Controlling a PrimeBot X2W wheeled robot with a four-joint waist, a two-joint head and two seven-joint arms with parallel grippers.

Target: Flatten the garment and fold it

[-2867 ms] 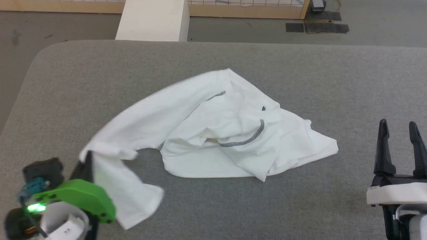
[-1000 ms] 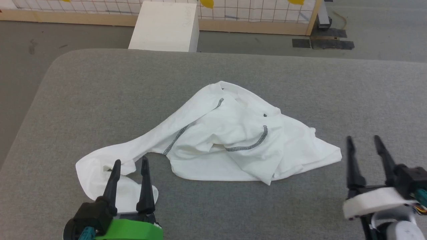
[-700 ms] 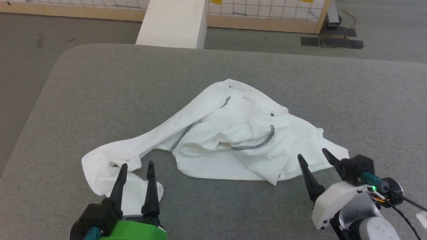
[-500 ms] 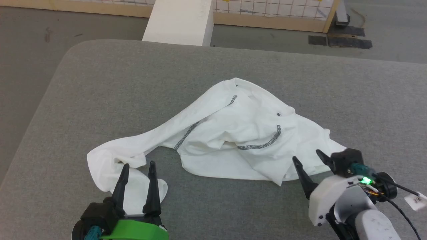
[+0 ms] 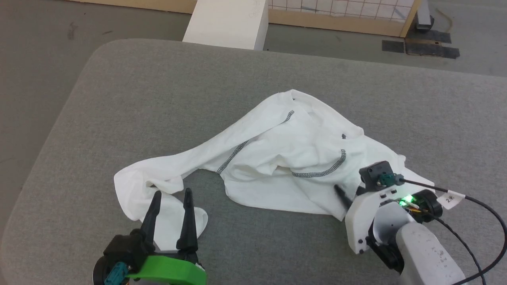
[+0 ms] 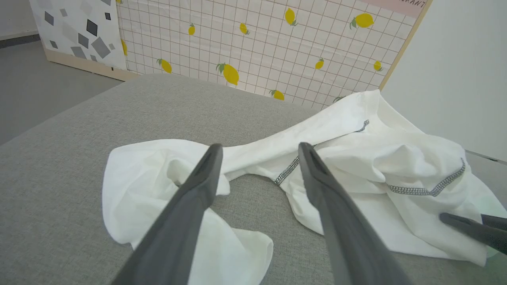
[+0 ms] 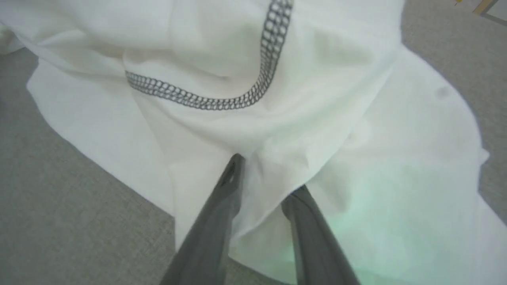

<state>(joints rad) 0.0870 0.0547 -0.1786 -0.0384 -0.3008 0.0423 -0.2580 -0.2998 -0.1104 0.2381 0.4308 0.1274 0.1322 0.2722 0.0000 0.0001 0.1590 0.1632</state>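
In the head view the garment (image 5: 285,158) lies crumpled in the middle of the grey surface (image 5: 119,99), with one sleeve (image 5: 166,174) drawn out to the lower left and its cuff (image 5: 200,221) doubled over. The left gripper (image 5: 171,192), at the bottom left, has its fingers wide apart and holds nothing; it hangs just by that cuff. The right gripper (image 5: 350,190), at the lower right, reaches into the near hem (image 5: 285,204), below the curved zigzag seam (image 5: 321,172). A white box (image 5: 227,19) stands beyond the far edge at the top, well apart from the work. The arm's black cable (image 5: 475,198) loops at the right edge, and I think it could catch on a long swing. In the left wrist view the wide fingers frame the sleeve and nothing blocks them; a lemon-printed panel (image 6: 257,43) is behind. In the right wrist view the fingers stand rather narrow with a ridge of cloth between them, but I cannot tell whether they pinch it firmly. To do this step well, I would take only the hem corner, lift little, and pull toward the right edge while the left takes the cuff, so the folds open instead of the whole pile dragging.
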